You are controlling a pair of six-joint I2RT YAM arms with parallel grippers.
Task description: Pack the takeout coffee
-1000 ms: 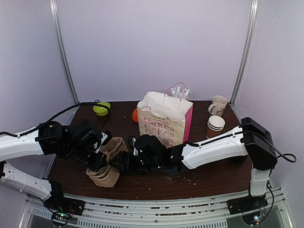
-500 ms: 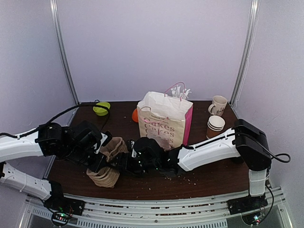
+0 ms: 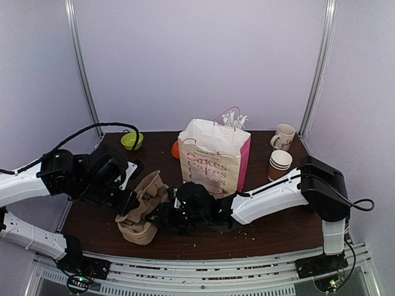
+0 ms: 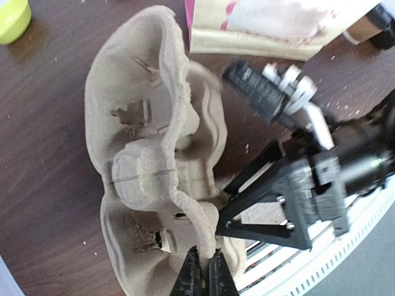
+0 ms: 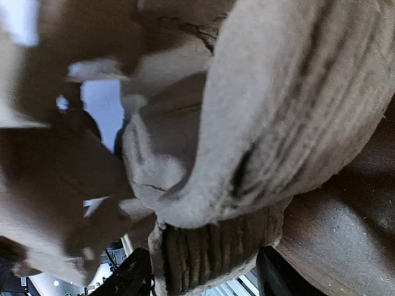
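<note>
A brown kraft cup with a white rim stands at the back right; no black lid shows on it. My left gripper is shut on the rim of a grey pulp cup carrier and holds it tilted up off a stack of the same carriers. In the left wrist view the closed fingers pinch the carrier's edge. My right gripper reaches in from the right; in its wrist view its jaws sit on either side of the stack's ribbed edge, touching it.
A white and pink paper bag printed "Cakes" stands open at mid table. A cream mug is behind the cup. A green bowl sits back left, an orange object beside the bag. Crumbs dot the wooden table.
My left gripper has pulled up, raising the top carrier off the stack. My right arm has moved a little lower, staying on the stack.
</note>
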